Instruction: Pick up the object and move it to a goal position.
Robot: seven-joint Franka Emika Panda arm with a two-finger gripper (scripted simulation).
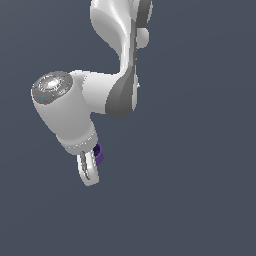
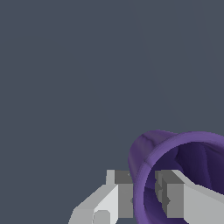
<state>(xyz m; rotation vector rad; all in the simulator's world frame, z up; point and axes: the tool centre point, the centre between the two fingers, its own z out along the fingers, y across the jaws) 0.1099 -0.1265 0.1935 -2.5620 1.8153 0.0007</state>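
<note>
The object is a small dark purple cup with a hollow top. In the exterior view it sits against the fingers of my white gripper, partly hidden behind them, and is held up in the air. In the wrist view the cup shows close up, with its open mouth facing the camera. My gripper is shut on the cup's wall. One finger is outside the wall and the other finger is inside the hollow.
The white arm reaches down from the top of the exterior view. Behind everything there is only a plain dark grey-blue background. No goal marker shows in either view.
</note>
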